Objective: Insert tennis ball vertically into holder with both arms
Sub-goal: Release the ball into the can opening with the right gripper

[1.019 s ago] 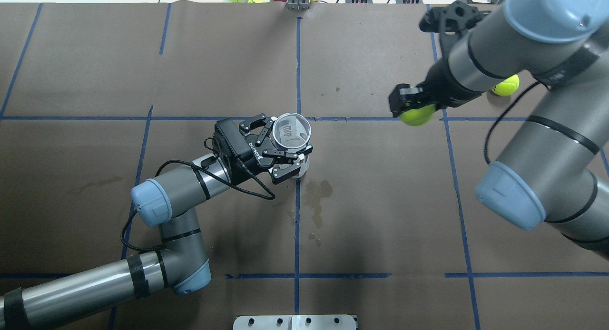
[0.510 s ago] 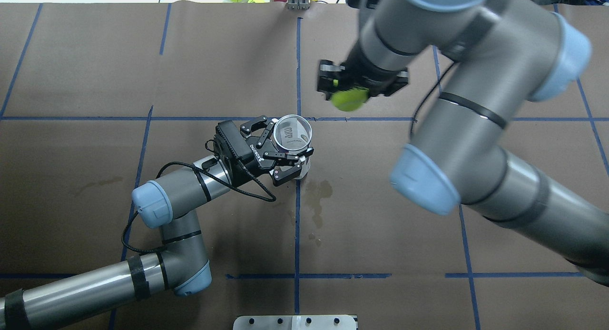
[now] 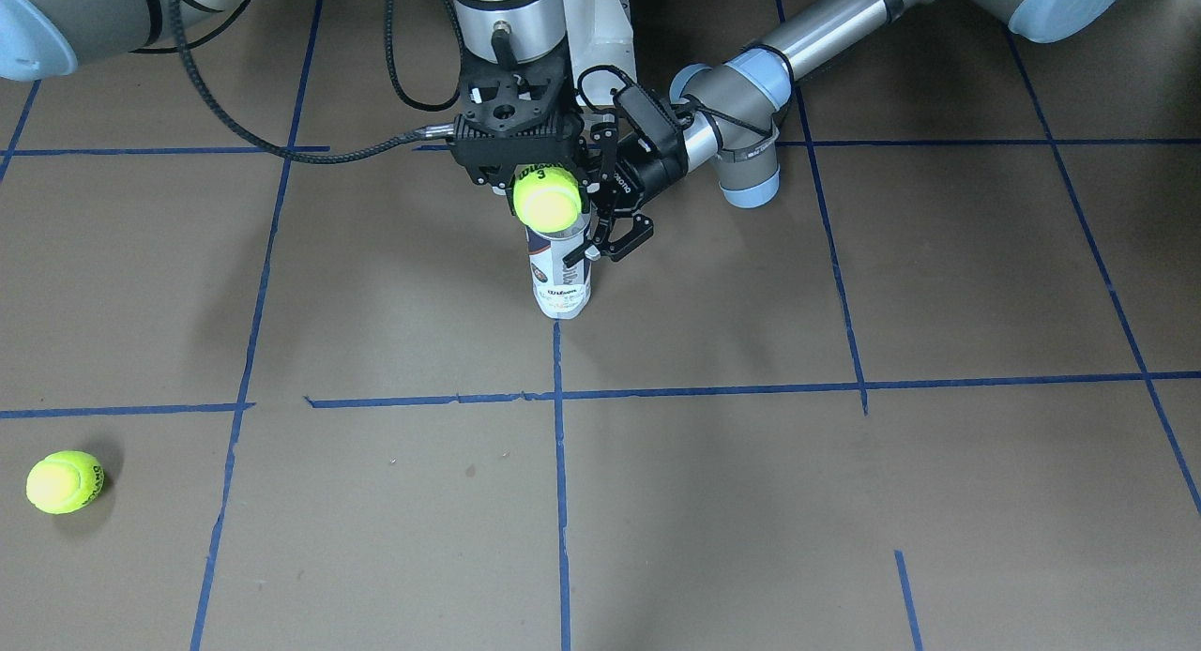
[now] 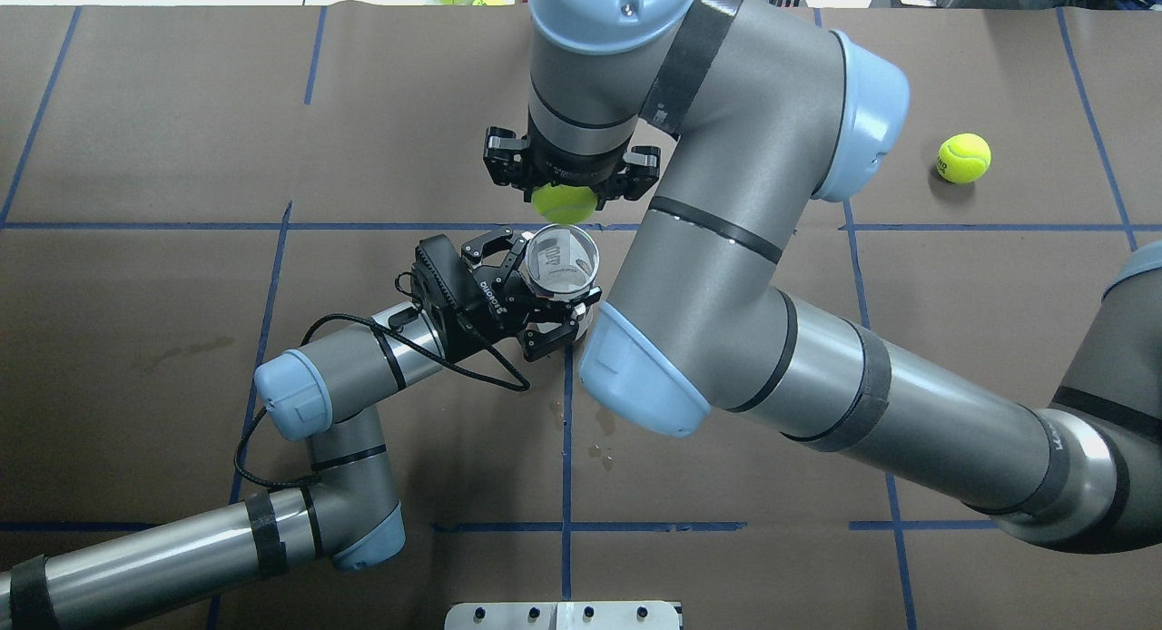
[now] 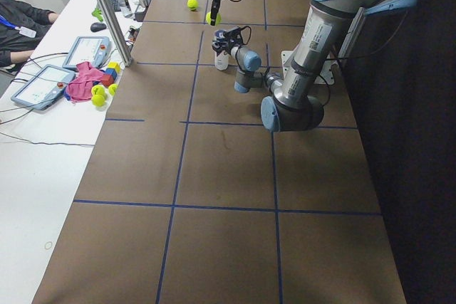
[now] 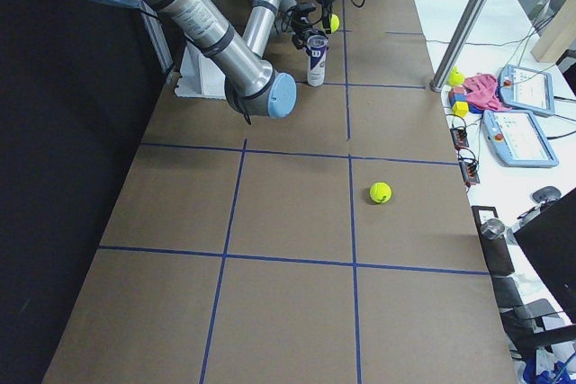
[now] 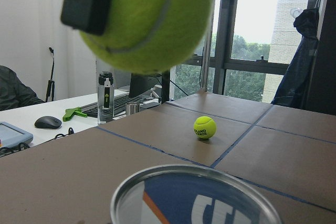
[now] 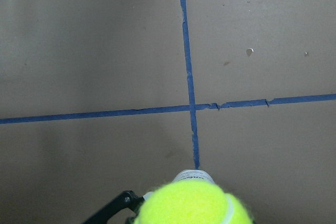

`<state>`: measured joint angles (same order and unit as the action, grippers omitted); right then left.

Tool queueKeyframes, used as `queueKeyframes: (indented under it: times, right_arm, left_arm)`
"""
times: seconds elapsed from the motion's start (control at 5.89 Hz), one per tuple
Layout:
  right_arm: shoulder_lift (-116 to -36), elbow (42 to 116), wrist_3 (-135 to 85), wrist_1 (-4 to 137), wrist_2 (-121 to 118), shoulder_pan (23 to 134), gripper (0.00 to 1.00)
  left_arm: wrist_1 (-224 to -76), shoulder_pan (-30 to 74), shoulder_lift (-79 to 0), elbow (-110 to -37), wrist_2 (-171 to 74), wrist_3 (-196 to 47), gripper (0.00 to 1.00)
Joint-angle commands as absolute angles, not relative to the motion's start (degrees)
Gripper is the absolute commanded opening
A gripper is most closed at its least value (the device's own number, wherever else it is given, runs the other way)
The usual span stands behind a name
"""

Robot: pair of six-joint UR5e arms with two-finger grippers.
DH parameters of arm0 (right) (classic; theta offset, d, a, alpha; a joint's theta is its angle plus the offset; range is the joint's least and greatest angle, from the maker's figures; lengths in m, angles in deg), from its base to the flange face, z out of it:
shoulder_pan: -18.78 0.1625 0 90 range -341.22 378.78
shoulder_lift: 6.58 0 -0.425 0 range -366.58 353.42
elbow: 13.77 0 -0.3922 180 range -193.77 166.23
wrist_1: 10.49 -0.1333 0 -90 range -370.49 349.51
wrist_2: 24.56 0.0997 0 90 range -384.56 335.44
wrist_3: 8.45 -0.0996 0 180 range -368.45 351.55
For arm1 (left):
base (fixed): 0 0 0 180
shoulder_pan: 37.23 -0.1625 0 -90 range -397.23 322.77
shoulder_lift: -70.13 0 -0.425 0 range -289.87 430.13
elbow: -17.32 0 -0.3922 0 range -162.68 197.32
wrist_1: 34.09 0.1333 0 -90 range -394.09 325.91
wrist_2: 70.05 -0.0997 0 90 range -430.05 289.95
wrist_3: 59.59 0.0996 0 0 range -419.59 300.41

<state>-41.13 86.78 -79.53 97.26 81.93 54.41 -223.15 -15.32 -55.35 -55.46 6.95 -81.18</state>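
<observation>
yellow-green felt fills the top of the left wrist view: the ball point(image 3: 547, 204) hangs in the right claw point(image 3: 547, 187), pinched from both sides, just above the open mouth of the holder point(image 4: 562, 260), with a clear gap between them. the holder stands upright on the worktop point(image 4: 182, 113), and the left claw point(image 4: 536, 290) is clamped around its upper part, bracing it.

the step in hand is the insertion itself. to do it well, centre first. in the wrist view the ball looks a touch off the mouth's middle, though the angle makes that hard to judge. then come straight down, slowly, since ball and holder look a close fit. let go only once the ball sits inside the mouth — a skewed drop could bounce off the edge or tip the holder. the left claw should hold firm without squeezing the thin plastic out of round. a spare ball point(image 4: 964, 158) lies well apart.
</observation>
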Motion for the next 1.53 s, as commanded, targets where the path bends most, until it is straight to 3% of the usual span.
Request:
queueKeyframes:
  times: [0.0, 0.51, 0.85, 1.36]
  right_arm:
    - [-41.4, 86.7, -80.7, 97.4, 77.8, 50.7, 0.59]
    - [-42.2, 87.0, -81.0, 98.3, 77.5, 50.4, 0.70]
    - [-42.3, 87.3, -81.0, 98.6, 77.6, 50.4, 0.99]
    - [-42.1, 90.9, -79.1, 101.4, 78.3, 50.9, 0.99]
  left_arm:
    - [-223.1, -15.4, -55.5, -55.5, 6.9, -81.1, 0.87]
    - [-223.1, -15.3, -55.4, -55.5, 6.4, -81.1, 0.87]
    - [-223.1, -15.3, -55.4, -55.5, 6.2, -81.2, 0.87]
    - [-223.2, -15.3, -55.4, -55.5, 6.2, -81.2, 0.87]
